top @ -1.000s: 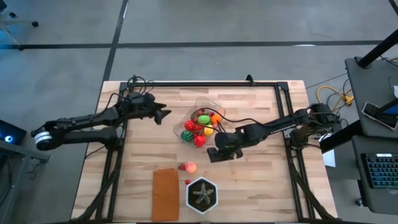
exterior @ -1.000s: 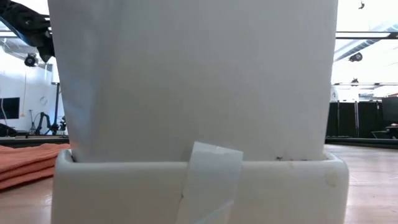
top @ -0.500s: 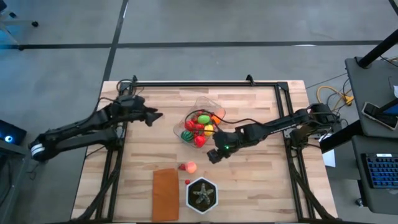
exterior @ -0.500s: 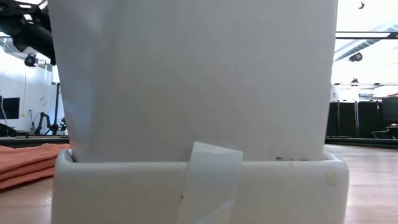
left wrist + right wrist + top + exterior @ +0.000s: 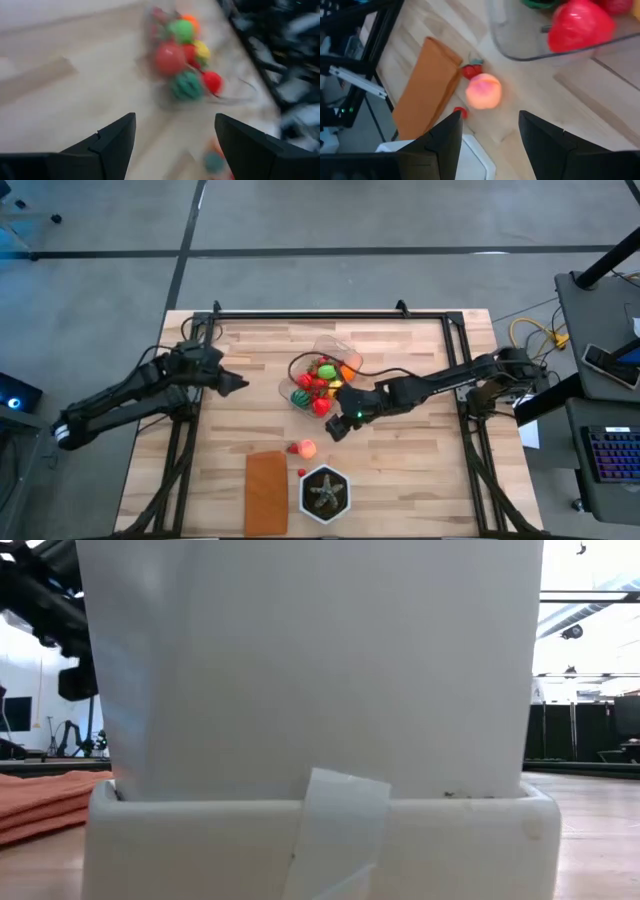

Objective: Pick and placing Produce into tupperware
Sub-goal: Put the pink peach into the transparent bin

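While the left gripper (image 5: 238, 385) pulls back from the tupperware (image 5: 322, 381) with its fingers apart and nothing between them, the right gripper (image 5: 337, 427) has swung out from beside the container toward the loose pieces. It hangs empty too, fingers spread. The tupperware, already crowded with produce (image 5: 318, 385), sits just behind it. Ahead of its fingertips lies the peach (image 5: 483, 91), with a small red piece (image 5: 471, 70) touching it and another tiny red piece (image 5: 460, 112) a little further on. I'd say the peach is the next pick.
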